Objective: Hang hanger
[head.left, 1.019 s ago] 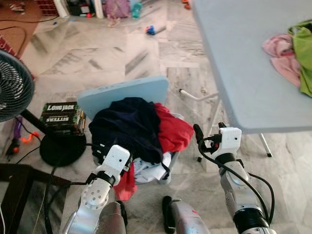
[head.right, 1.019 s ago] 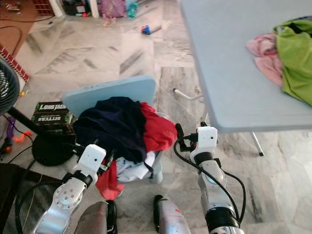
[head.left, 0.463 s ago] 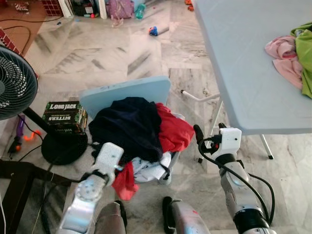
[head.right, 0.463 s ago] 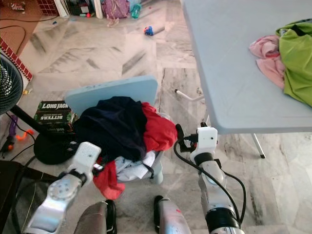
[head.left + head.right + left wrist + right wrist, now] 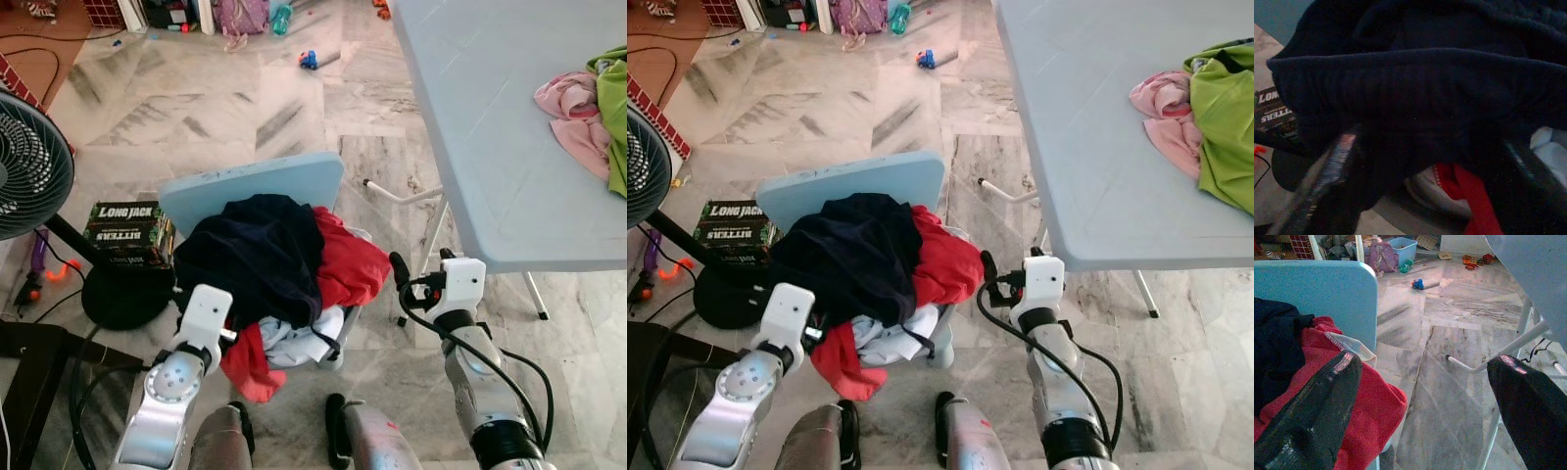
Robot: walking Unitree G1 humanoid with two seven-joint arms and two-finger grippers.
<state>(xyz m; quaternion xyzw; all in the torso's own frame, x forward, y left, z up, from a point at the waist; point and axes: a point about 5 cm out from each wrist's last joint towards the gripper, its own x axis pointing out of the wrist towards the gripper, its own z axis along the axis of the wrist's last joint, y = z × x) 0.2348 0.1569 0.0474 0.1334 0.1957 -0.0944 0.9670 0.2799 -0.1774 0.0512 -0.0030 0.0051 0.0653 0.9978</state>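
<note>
1. Two grippers sit low on either side of a pale blue plastic chair (image 5: 257,183) heaped with clothes. The left gripper (image 5: 1420,161) is pressed against the dark navy ribbed garment (image 5: 253,253) on top of the heap, with its two black fingers spread apart on either side of a hanging fold and not clamped on it.
2. The right gripper (image 5: 1425,396) hovers just beside the red garment (image 5: 348,262) on the chair's right side, its fingers wide apart and holding nothing; my guess is that it waits there to help once something is pulled free.
3. No hanger can be made out anywhere. If one is here, I judge it lies buried in the heap, which would explain why the left gripper reaches in under the navy cloth.
4. White cloth (image 5: 294,343) and a red flap hang off the seat's front edge and could snag or slide off when the pile is disturbed.
5. Around the chair: a grey folding table (image 5: 490,127) to the right carries pink and green clothes (image 5: 588,108); its white leg (image 5: 1508,350) stands near the right gripper. A black floor fan (image 5: 29,166) and a dark printed box (image 5: 125,233) sit to the left.
</note>
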